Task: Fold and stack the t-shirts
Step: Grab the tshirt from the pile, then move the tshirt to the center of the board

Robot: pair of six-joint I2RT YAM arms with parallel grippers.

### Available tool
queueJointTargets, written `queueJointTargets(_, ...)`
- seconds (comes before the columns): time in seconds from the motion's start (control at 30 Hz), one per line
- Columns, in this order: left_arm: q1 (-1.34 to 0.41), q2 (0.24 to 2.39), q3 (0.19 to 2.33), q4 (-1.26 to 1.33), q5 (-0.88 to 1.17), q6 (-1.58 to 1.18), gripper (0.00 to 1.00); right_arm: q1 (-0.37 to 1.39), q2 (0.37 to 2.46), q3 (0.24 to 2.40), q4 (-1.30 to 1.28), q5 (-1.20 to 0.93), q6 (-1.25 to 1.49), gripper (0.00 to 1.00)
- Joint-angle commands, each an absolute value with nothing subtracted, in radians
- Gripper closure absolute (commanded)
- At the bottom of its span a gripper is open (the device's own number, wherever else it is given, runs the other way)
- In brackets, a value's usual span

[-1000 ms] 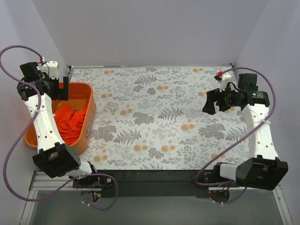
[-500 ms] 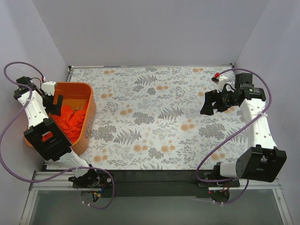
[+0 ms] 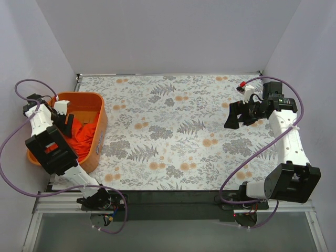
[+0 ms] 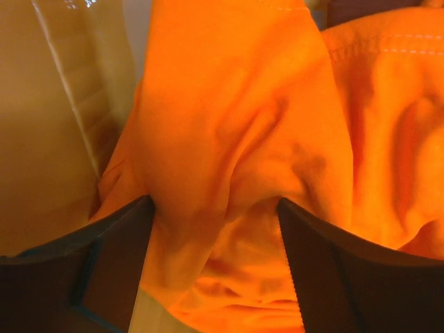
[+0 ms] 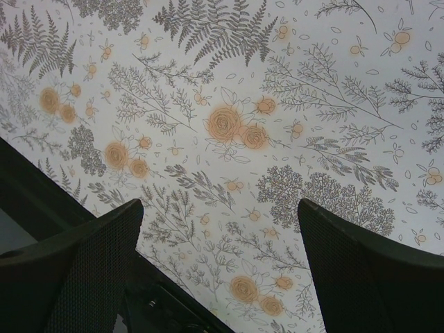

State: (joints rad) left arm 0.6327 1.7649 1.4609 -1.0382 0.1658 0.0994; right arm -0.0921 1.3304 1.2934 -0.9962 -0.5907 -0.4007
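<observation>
A bright orange-red t-shirt [image 3: 83, 135] lies crumpled inside the orange plastic basket [image 3: 101, 122] at the table's left edge. My left gripper [image 3: 66, 123] is down in the basket, open, with its fingers either side of a fold of the orange-red shirt [image 4: 229, 139], pressed into the cloth. A dark sliver at the top of the left wrist view [image 4: 364, 10] may be the maroon shirt; otherwise it is hidden. My right gripper [image 3: 233, 114] is open and empty, held above the table at the right, over bare patterned cloth [image 5: 229, 139].
The table carries a floral-patterned cover [image 3: 178, 126]. The basket's inner wall [image 4: 55, 104] stands close to the left of my left gripper. Grey walls enclose the table at the back and both sides. The table's dark near edge [image 5: 41, 201] shows in the right wrist view.
My left arm has swung down from above the basket's far rim into the basket, bringing the open gripper onto the orange-red shirt. My right arm shifted only slightly.
</observation>
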Motion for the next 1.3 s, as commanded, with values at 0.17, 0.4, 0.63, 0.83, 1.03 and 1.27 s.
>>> queueJointTargets(0.17,0.637,1.769,1.512,-1.08,0.187,0.095,0.96,-0.095,1.338,1.318,-1.011,-0.6,-0.426,0.02)
queueJointTargets(0.4,0.637,1.658,1.804,-1.183,0.354,0.055,1.0,-0.095,1.339,1.338,-1.009,-0.594,-0.439,0.02)
queueJointTargets(0.63,0.634,1.508,2.043,-1.019,0.592,-0.194,1.0,-0.095,1.347,1.358,-1.012,-0.591,-0.446,0.02)
queueJointTargets(0.83,0.632,1.437,2.149,-0.688,0.834,-0.542,1.0,-0.095,1.333,1.377,-1.008,-0.589,-0.442,0.02)
queueJointTargets(1.03,0.623,1.492,2.253,-0.082,0.939,-1.194,1.0,-0.097,1.322,1.394,-1.008,-0.588,-0.434,0.02)
queueJointTargets(1.27,0.502,1.67,2.539,0.34,0.764,-1.601,1.0,-0.097,1.309,1.382,-0.996,-0.595,-0.42,0.02)
